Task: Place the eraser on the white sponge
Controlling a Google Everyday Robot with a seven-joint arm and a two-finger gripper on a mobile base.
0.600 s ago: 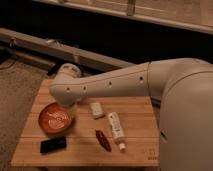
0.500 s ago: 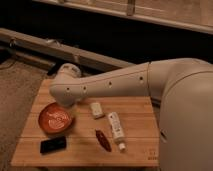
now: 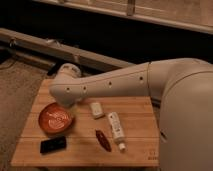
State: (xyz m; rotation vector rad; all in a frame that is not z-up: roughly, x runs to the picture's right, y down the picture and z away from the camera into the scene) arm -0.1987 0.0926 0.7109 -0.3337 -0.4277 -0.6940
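Note:
The eraser [image 3: 53, 145] is a flat black block lying near the front left corner of the wooden table [image 3: 140, 107]. The white sponge [image 3: 96, 110] is a small white block near the table's middle. My gripper [image 3: 67, 101] is at the end of the big white arm [image 3: 120, 85], which reaches in from the right. It hangs over the back rim of the orange bowl [image 3: 55, 119], left of the sponge and well behind the eraser. It holds nothing that I can see.
A white tube with a cap [image 3: 116, 129] lies right of the sponge. A dark red oblong object [image 3: 103, 140] lies in front of the sponge. The orange bowl sits between the eraser and the gripper. A dark rail and wall run behind the table.

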